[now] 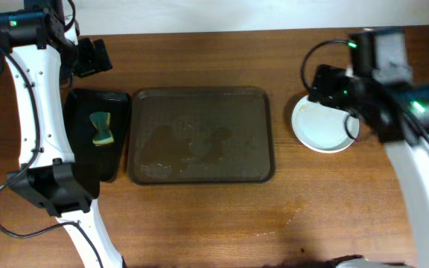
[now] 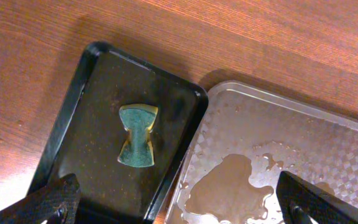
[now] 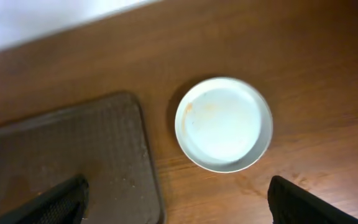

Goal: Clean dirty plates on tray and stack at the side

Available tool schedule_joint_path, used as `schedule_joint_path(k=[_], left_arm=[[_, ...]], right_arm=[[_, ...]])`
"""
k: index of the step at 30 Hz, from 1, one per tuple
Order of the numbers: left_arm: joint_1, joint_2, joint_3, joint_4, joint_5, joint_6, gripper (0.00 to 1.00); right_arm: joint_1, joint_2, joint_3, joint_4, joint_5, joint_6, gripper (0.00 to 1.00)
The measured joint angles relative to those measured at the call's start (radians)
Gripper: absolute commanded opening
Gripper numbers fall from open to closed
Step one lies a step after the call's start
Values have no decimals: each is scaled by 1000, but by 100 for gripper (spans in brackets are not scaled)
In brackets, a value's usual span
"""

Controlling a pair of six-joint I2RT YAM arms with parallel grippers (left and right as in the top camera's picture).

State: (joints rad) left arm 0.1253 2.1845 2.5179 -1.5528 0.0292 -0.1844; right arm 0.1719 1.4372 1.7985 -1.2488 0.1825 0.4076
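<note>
Plate [image 3: 224, 124] (faint orange smear) sits beside the wet tray [image 1: 199, 104].

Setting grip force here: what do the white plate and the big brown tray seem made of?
The plate looks glazed ceramic, maybe melamine: smooth, white, faintly glossy. The tray looks moulded plastic: fine diamond texture, water pooling on it.

a reddish-brown wooden surface [image 1: 326, 216] with fine lengthwise grain filled the view. a pale strip [image 1: 199, 11], wall or floor, ran beyond its far edge. lighting was soft.
</note>
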Motion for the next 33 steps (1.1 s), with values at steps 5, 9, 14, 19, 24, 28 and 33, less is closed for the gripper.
schedule_joint_path(k=[5,9,14,19,24,28,33], left_arm=[[1,0,-1,0,2,0,99],[1,0,-1,0,2,0,99],[1,0,-1,0,2,0,99],[1,0,-1,0,2,0,99],[1,0,-1,0,5,0,99],[1,0,-1,-2,10,0,99],[1,0,-1,-2,9,0,99]], right_arm=[[0,-213,5,-27,-1,-4,98],[0,-324,6,-35,-25,-3,98],[0,-361,11,-61,-27,-16,98],[-2,-352,-3,6,5,-32,98],[-84,-443,-307,423,-79,-167,98],[-155,-645,-700,729,-194,-237,98],[-213,-1049,-1205,1046,-333,-263,98]])
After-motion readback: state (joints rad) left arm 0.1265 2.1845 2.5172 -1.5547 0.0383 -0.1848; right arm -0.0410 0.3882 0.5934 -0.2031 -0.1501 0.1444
